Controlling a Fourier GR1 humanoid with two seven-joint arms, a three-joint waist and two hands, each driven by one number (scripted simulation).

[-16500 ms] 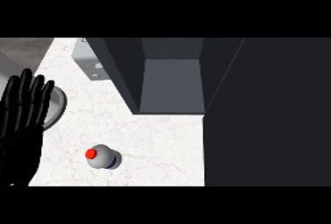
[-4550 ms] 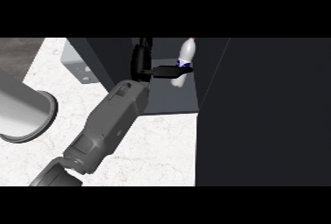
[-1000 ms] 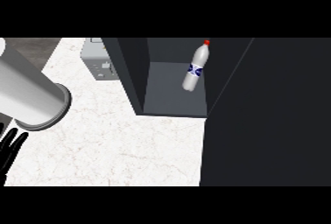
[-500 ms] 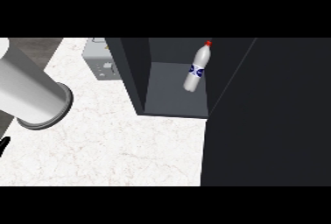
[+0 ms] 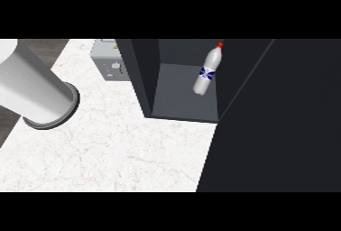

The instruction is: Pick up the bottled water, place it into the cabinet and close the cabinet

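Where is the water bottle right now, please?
In the head view, the water bottle stands inside the open cabinet, upper centre, near its right wall.

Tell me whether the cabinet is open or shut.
Open: the cabinet interior shows, with the bottled water standing inside, its door swung aside.

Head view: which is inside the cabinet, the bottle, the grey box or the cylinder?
The bottle, red-capped, inside the open cabinet; the grey box and the cylinder are outside, to its left.

One water bottle [image 5: 208, 72], one dark cabinet [image 5: 143, 76], one grey cylinder [image 5: 30, 88], one grey box [image 5: 110, 63]
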